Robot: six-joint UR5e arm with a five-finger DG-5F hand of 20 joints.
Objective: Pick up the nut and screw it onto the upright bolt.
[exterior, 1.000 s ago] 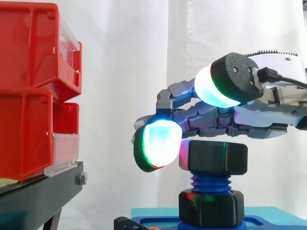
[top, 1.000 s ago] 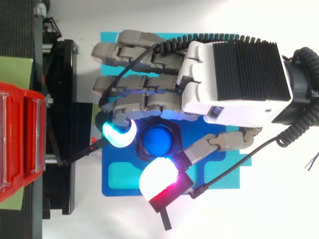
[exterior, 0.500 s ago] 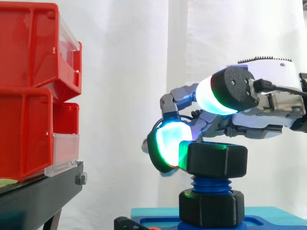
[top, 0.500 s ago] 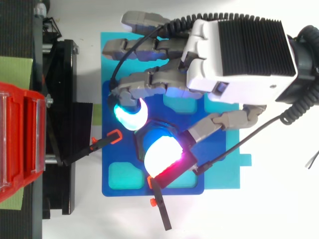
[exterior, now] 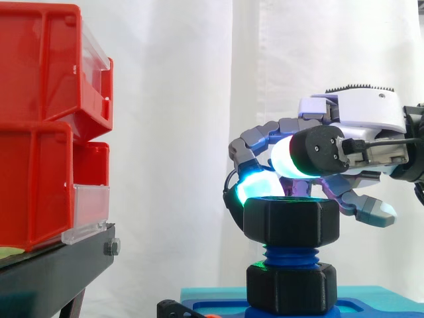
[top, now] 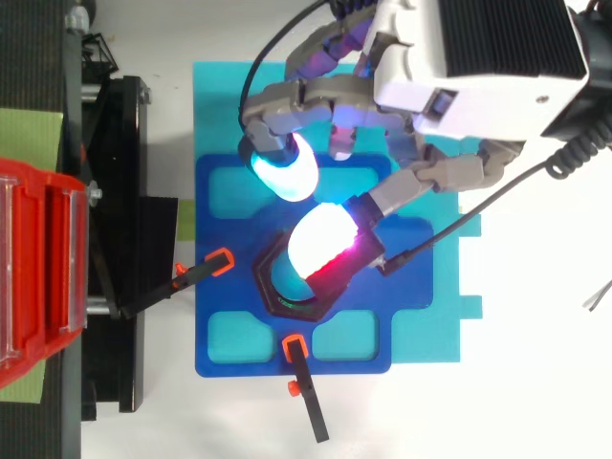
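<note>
A black hex nut (exterior: pixel 291 222) sits on the upper threads of the upright blue bolt (exterior: pixel 290 254), above a second black nut (exterior: pixel 291 288) at the bolt's foot. From above, the nut's rim (top: pixel 271 287) shows beneath a glowing white thumb pad (top: pixel 320 244). My hand (exterior: pixel 351 119) hovers just over the nut with its fingers curled. The thumb pad hangs a little above the nut's top. A cyan fingertip (top: pixel 282 172) lies behind the nut, apart from its side. Nothing is pinched between them. The palm (top: pixel 478 48) sits at the upper right in the top view.
The bolt stands on a blue plate (top: pixel 229 316) over a teal mat (top: pixel 220 86). Two black clamps with orange tips (top: pixel 220 260) (top: pixel 292 349) point at the bolt. Stacked red bins (exterior: pixel 40 132) on a black stand (exterior: pixel 53 265) rise to the left.
The hand has turned about the bolt and swung toward the back. The fingertip has come off the nut's side, and the nut has rotated somewhat.
</note>
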